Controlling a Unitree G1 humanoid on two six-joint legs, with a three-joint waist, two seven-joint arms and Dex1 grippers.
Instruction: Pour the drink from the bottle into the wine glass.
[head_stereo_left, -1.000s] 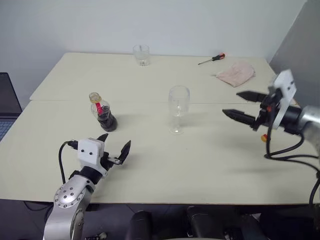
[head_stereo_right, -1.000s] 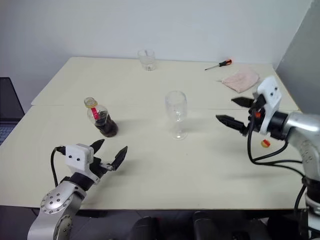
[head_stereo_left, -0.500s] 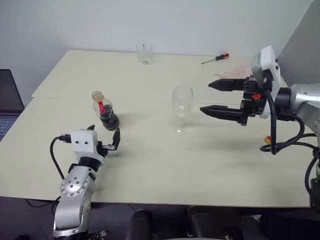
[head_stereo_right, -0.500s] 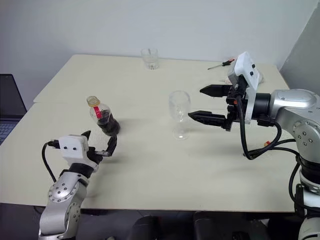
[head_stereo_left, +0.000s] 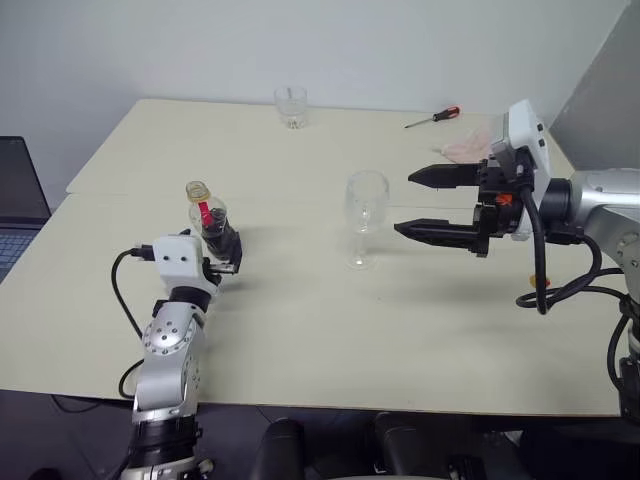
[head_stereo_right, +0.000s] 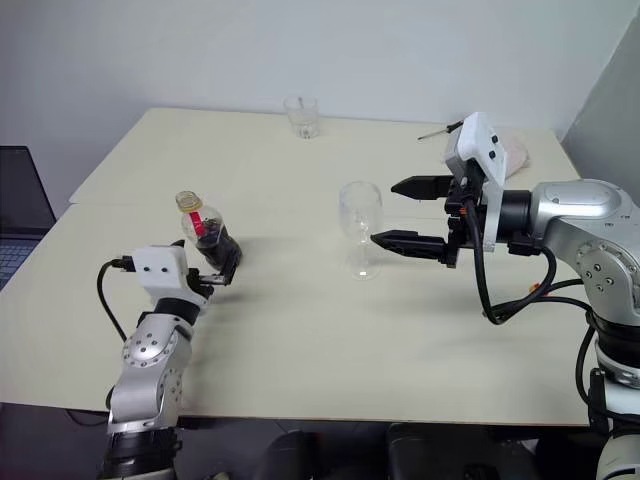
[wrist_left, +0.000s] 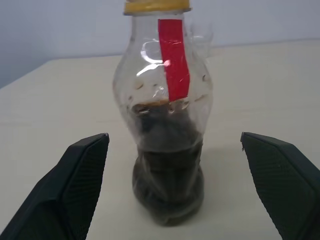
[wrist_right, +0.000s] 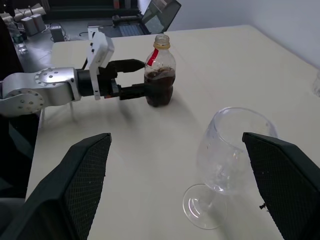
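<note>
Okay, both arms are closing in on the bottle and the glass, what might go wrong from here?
The bottle looks thin and dented; a firm squeeze by the open left tool may crumple or tip it. Its yellow cap appears still on, so pouring would fail. The open right tool is beside the tall, empty wine glass; a nudge might topple it.

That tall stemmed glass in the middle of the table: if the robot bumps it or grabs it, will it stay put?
Probably not well. The wine glass carries a wide bowl on a thin stem over a small flat foot, so a sideways nudge would likely tip it. It looks empty, hence light and easily shoved. Its smooth clear wall may slip in the open right gripper, and it looks breakable.
</note>
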